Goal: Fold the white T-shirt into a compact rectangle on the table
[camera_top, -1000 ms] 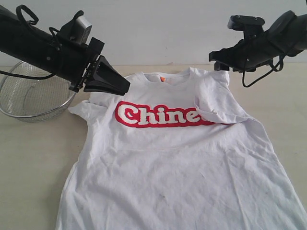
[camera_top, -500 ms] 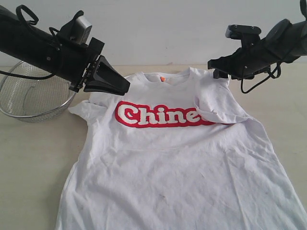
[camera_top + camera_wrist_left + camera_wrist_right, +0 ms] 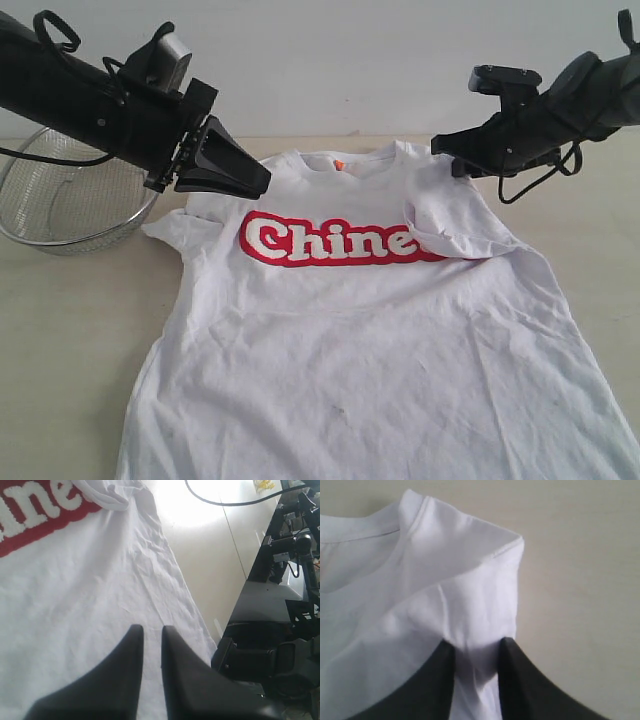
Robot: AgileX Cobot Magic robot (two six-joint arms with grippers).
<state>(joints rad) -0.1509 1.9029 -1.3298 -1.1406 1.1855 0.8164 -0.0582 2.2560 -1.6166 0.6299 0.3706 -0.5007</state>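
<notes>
The white T-shirt [image 3: 370, 340] lies face up on the table [image 3: 70, 330], red-outlined lettering across the chest. Its right sleeve [image 3: 450, 225] is folded inward over the end of the lettering. My right gripper [image 3: 445, 148] is down at the shirt's right shoulder. In the right wrist view the right gripper [image 3: 476, 647] is closing on a bunched ridge of the white T-shirt [image 3: 460, 590] near the collar. My left gripper [image 3: 262, 182] hovers above the left shoulder. In the left wrist view the left gripper [image 3: 152, 627] is shut, holding nothing, over the white T-shirt [image 3: 75, 605].
A silver wire-mesh bowl [image 3: 60, 205] stands at the back left, behind the left arm. Bare table [image 3: 580, 555] runs past the shirt's right shoulder. Dark equipment [image 3: 280, 630] sits beyond the table edge in the left wrist view.
My right gripper has dropped to the right shoulder and its jaws have closed in on the fabric. The left arm and the shirt's body have not moved.
</notes>
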